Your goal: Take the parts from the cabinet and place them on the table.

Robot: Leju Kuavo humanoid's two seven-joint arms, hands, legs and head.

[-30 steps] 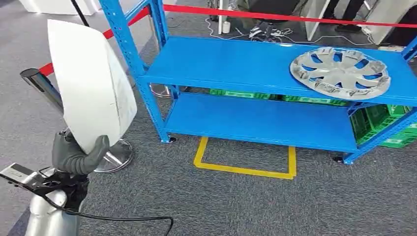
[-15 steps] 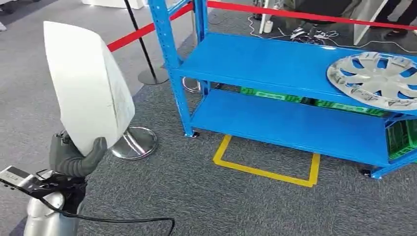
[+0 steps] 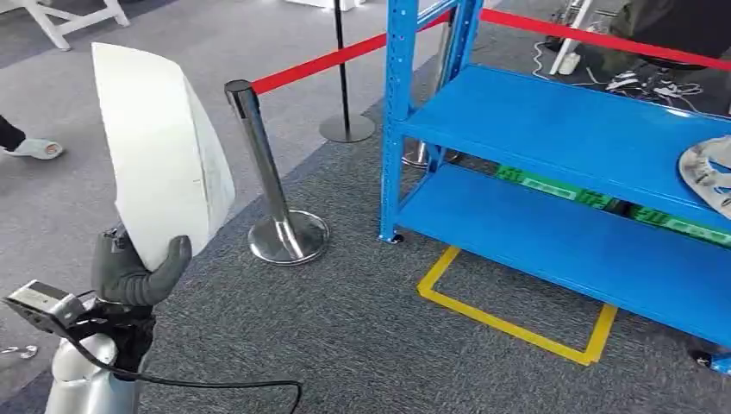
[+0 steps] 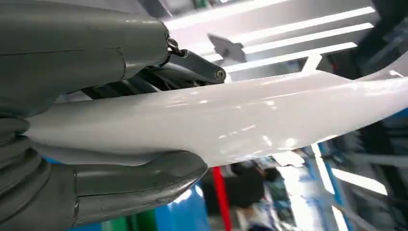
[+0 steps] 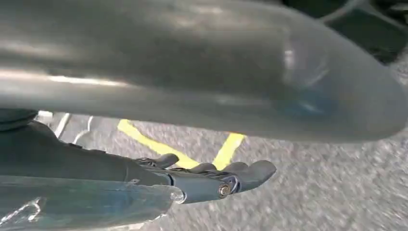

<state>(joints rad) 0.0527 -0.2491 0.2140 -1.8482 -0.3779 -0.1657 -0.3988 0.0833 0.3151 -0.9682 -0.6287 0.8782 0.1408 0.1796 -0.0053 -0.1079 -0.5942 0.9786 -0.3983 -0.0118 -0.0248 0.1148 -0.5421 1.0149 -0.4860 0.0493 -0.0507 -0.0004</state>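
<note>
Left robot hand (image 3: 138,274) around unlabelled white panel (image 3: 159,151)

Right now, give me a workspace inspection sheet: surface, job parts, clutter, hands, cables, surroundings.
Surface: grey carpet floor with a yellow tape outline; no table seen.
Job's things: white panel held upright in the left hand; silver hubcap lies on the upper shelf of the blue cabinet, cut off by the picture's edge.
Clutter: green crates behind the lower shelf.
Hands: left hand grips the panel's lower edge; right hand hangs over the floor, fingers extended, holding nothing.
Cables: black cable runs from the left wrist.
Surroundings: chrome stanchion with red barrier tape; a person's foot on the far left.
</note>
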